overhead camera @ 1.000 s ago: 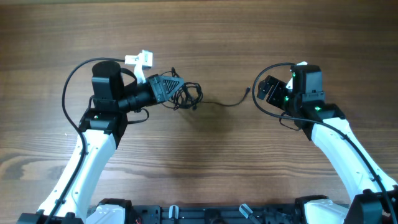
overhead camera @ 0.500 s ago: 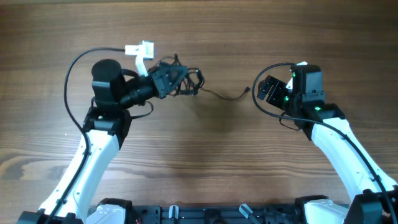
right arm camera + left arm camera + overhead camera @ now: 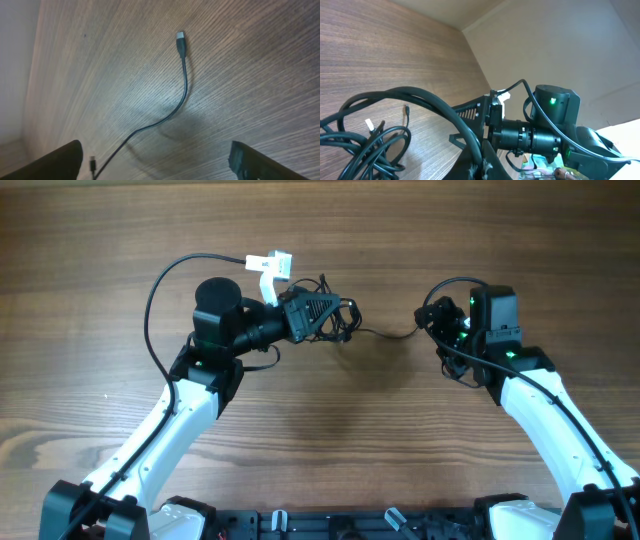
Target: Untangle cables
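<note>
L fingers [image 3: 330, 310] clenched on the cable bundle [image 3: 347, 318], far-centre of the table [image 3: 320, 430]; R fingers [image 3: 430, 315] released, nothing btw. them.
One loose strand [image 3: 385, 335] runs right from the bundle and lies on the table, its silver-tipped plug [image 3: 180, 36] near the R fingers. Step in hand, I judge: R takes this strand and draws it out to the right. To do it well: come down w/ one finger each side of the cord, pinch just behind the plug, not on the tip; pull slow and low, approx. along the strand; L should hold the bundle firm so only one cord slides. If it snags, stop, no jerk.
</note>
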Tool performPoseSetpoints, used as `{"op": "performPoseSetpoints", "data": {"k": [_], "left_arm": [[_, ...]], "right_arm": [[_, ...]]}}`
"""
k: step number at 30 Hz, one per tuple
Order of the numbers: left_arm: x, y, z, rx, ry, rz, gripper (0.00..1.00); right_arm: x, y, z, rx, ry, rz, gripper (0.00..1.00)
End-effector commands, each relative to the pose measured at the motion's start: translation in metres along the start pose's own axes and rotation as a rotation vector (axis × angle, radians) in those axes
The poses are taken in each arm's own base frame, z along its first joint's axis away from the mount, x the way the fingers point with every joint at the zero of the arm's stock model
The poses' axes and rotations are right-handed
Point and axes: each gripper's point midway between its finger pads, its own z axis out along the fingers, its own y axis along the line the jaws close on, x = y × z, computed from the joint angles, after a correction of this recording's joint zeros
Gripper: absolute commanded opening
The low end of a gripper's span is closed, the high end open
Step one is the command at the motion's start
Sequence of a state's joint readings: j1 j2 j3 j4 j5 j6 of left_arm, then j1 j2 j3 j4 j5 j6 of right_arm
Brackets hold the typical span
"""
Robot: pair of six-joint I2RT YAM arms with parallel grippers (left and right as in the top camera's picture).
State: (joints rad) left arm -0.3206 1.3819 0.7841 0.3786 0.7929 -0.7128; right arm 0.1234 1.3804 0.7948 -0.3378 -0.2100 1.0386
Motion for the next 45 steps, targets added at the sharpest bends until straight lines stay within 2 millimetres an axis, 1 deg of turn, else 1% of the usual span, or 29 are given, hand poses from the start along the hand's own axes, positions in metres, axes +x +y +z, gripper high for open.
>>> {"op": "performPoseSetpoints", "data": {"k": [1, 4, 5, 6, 7, 9, 11, 12, 14, 15, 16, 18, 19, 20, 22, 23, 24, 26, 27, 28, 29, 30, 33, 36, 39, 41, 43, 45], "left_arm": [[-0.005, -0.002, 0.0, 0.002, -0.014, 0.008, 0.04], [-0.005, -0.002, 0.0, 0.002, -0.014, 0.008, 0.04], [-0.005, -0.002, 0.0, 0.002, -0.014, 0.008, 0.04], [-0.005, -0.002, 0.0, 0.003, -0.014, 0.008, 0.04], [-0.006, -0.002, -0.001, 0.002, -0.017, 0.005, 0.04], [-0.008, 0.001, -0.003, -0.006, -0.023, -0.015, 0.04], [-0.009, 0.002, -0.004, -0.007, -0.025, -0.047, 0.04], [-0.008, 0.001, -0.004, 0.001, -0.018, -0.051, 0.04], [-0.002, -0.005, -0.004, 0.03, 0.013, -0.05, 0.04], [0.0, -0.007, -0.004, 0.041, 0.024, -0.05, 0.04], [0.001, -0.009, -0.004, 0.055, 0.035, -0.048, 0.04], [0.001, -0.012, -0.004, 0.066, 0.04, -0.083, 0.04], [0.001, -0.017, -0.005, 0.087, 0.044, -0.105, 0.04], [-0.004, -0.023, -0.005, 0.112, 0.033, -0.114, 0.04], [-0.012, -0.033, -0.006, 0.148, 0.007, -0.125, 0.04], [-0.015, -0.038, -0.007, 0.164, -0.001, -0.136, 0.04], [-0.015, -0.04, -0.007, 0.171, 0.0, -0.148, 0.04], [-0.009, -0.044, -0.004, 0.186, 0.026, -0.16, 0.04], [-0.005, -0.048, -0.004, 0.198, 0.046, -0.158, 0.04], [0.001, -0.052, -0.004, 0.218, 0.077, -0.155, 0.04], [0.004, -0.055, -0.005, 0.236, 0.101, -0.148, 0.04], [0.009, -0.06, -0.007, 0.262, 0.133, -0.139, 0.04], [0.018, -0.071, -0.015, 0.327, 0.207, -0.104, 0.04], [0.022, -0.084, -0.027, 0.404, 0.254, -0.019, 0.04], [0.028, -0.09, -0.036, 0.448, 0.303, 0.027, 0.04], [0.028, -0.088, -0.042, 0.454, 0.322, 0.031, 0.04], [0.024, -0.081, -0.052, 0.451, 0.332, 0.034, 0.04], [0.016, -0.074, -0.057, 0.432, 0.306, 0.031, 0.04]], "right_arm": [[0.008, 0.007, 0.0, -0.037, 0.05, -0.043, 1.0], [0.027, 0.028, -0.003, -0.165, 0.148, -0.25, 1.0], [0.033, 0.038, -0.006, -0.23, 0.173, -0.362, 1.0], [0.035, 0.04, -0.007, -0.253, 0.177, -0.42, 1.0], [0.033, 0.038, -0.007, -0.24, 0.166, -0.438, 1.0], [0.025, 0.032, -0.004, -0.191, 0.124, -0.419, 1.0], [0.026, 0.027, -0.003, -0.173, 0.134, -0.411, 1.0], [0.029, 0.023, -0.003, -0.158, 0.146, -0.406, 1.0], [0.022, 0.021, -0.002, -0.138, 0.114, -0.403, 1.0], [0.018, 0.027, -0.002, -0.156, 0.094, -0.379, 1.0], [0.021, 0.034, -0.004, -0.195, 0.107, -0.388, 1.0], [0.033, 0.059, -0.011, -0.338, 0.135, -0.555, 0.99], [0.042, 0.072, -0.015, -0.42, 0.144, -0.676, 0.98], [0.052, 0.081, -0.019, -0.481, 0.157, -0.756, 0.98], [0.072, 0.092, -0.026, -0.579, 0.196, -0.876, 0.93], [0.079, 0.094, -0.026, -0.597, 0.203, -0.917, 0.88], [0.084, 0.096, -0.026, -0.607, 0.2, -0.95, 0.84], [0.091, 0.103, -0.025, -0.633, 0.199, -0.98, 0.68], [0.093, 0.105, -0.024, -0.639, 0.195, -0.988, 0.51], [0.088, 0.106, -0.021, -0.624, 0.172, -0.978, 0.32], [0.083, 0.106, -0.018, -0.597, 0.15, -0.957, 0.2], [0.07, 0.103, -0.011, -0.533, 0.103, -0.917, 0.04], [0.027, 0.088, -0.001, -0.37, -0.032, -0.783, 0.04], [-0.007, 0.068, -0.002, -0.305, -0.07, -0.659, 0.04], [-0.047, 0.031, -0.006, -0.209, -0.103, -0.544, 0.04], [-0.068, 0.007, -0.011, -0.158, -0.122, -0.45, 0.04], [-0.094, -0.025, -0.021, -0.1, -0.149, -0.347, 0.04], [-0.104, -0.043, -0.027, -0.074, -0.154, -0.291, 0.04]]}}
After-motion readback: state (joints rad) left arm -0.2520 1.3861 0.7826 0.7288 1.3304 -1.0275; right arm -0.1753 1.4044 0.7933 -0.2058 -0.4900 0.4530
